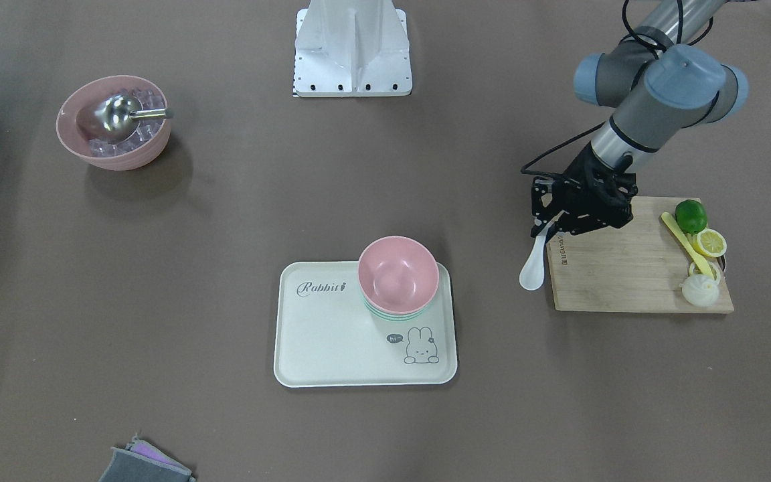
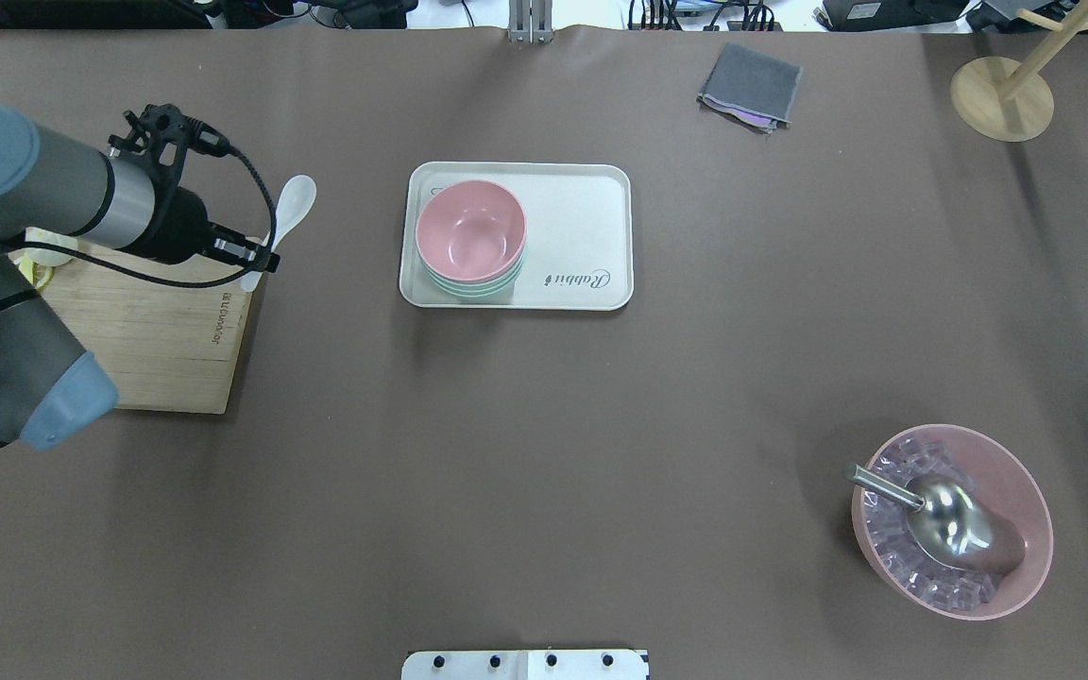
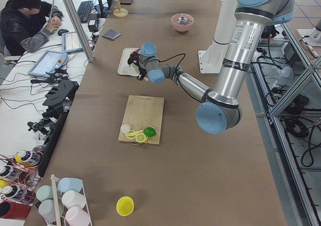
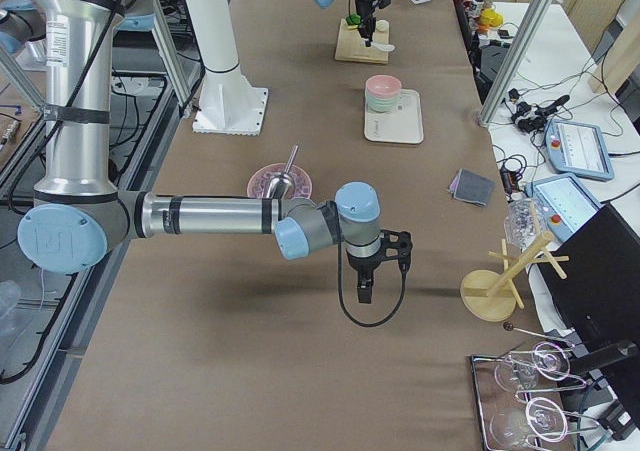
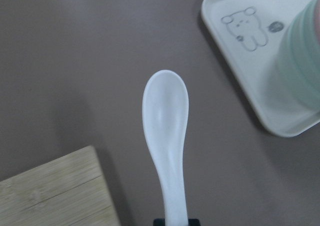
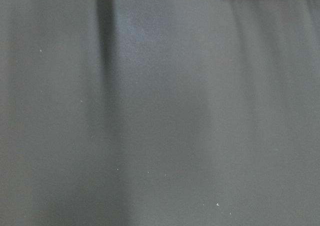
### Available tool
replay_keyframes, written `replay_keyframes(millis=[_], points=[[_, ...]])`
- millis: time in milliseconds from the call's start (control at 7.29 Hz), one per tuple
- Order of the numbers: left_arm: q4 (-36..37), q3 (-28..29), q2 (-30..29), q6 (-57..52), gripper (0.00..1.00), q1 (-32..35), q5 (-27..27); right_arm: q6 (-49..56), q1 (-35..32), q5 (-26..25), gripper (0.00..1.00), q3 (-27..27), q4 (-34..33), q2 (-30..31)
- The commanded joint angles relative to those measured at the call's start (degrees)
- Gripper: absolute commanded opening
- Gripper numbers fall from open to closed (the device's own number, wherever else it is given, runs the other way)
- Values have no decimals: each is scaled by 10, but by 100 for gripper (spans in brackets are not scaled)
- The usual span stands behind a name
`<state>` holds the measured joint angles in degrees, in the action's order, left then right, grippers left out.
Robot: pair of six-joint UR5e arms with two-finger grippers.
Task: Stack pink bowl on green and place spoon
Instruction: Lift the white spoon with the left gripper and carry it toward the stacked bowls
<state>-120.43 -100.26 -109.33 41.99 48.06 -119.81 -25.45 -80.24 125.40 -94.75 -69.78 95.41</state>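
Note:
The pink bowl [image 1: 397,274] sits nested on the green bowl [image 1: 393,314] at the corner of the white Rabbit tray [image 1: 332,335]; the overhead view shows the stack [image 2: 470,231] on the tray's [image 2: 582,227] left end. My left gripper [image 1: 549,231] is shut on the handle of a white spoon [image 1: 533,268], held over the table between the cutting board and the tray. The spoon's bowl [image 5: 167,116] points away from the gripper, with the green bowl [image 5: 300,70] to its right. My right gripper [image 4: 365,291] shows only in the exterior right view, far from the tray; it is open.
A wooden cutting board [image 1: 620,274] carries a lime [image 1: 691,215], a lemon slice [image 1: 710,242] and a yellow tool. A large pink bowl [image 2: 1035,529] holds ice and a metal scoop [image 2: 941,519]. A grey cloth [image 2: 750,85] and a wooden stand [image 2: 1002,99] are at the far side.

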Motion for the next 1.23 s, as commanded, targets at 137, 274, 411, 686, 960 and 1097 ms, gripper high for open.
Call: replay_keyframes(millis=[137, 274, 411, 686, 960, 1097], points=[[79, -8, -105, 62, 0, -35, -3, 89, -8, -2, 100, -22, -143, -26], [94, 1, -127, 63, 0, -52, 1, 219, -20, -3, 100, -20, -166, -23], [100, 24, -145, 62, 0, -64, 4, 271, -21, 1, 100, -16, -190, -25], [100, 72, -178, 59, 0, -75, 4, 272, -21, 5, 100, -18, -198, -22], [98, 123, -220, 58, 0, -75, 4, 271, -21, 6, 100, -18, -197, -21], [94, 144, -231, 56, 0, -75, 13, 271, -21, 6, 100, -18, -197, -21]])
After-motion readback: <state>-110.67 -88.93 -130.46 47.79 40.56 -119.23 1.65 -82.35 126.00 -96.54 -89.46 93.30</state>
